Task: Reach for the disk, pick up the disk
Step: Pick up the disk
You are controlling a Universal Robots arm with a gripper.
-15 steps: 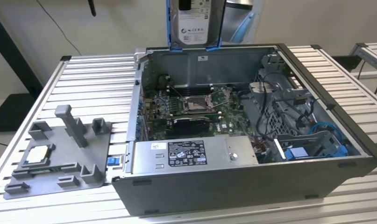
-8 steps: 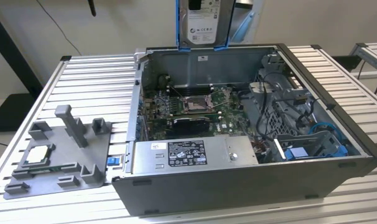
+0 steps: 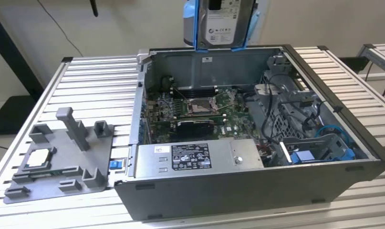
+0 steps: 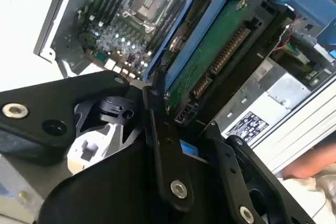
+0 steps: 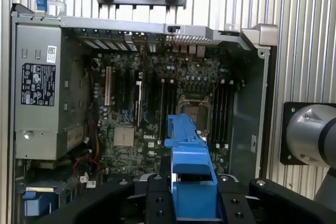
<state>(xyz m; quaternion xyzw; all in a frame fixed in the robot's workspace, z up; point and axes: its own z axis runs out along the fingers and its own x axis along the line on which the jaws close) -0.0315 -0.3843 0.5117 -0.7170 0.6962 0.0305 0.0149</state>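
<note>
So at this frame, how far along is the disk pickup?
The reach and the grasp look done: the pincer is shut on the disk, which hangs upright, clear above the open computer case in the exterior view. Nothing of the pickup looks left.

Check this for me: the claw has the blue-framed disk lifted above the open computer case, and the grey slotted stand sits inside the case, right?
Not quite. The claw does hold the disk above the open computer case, but the exterior view shows the grey slotted stand outside the case, on the table beside it.
</note>
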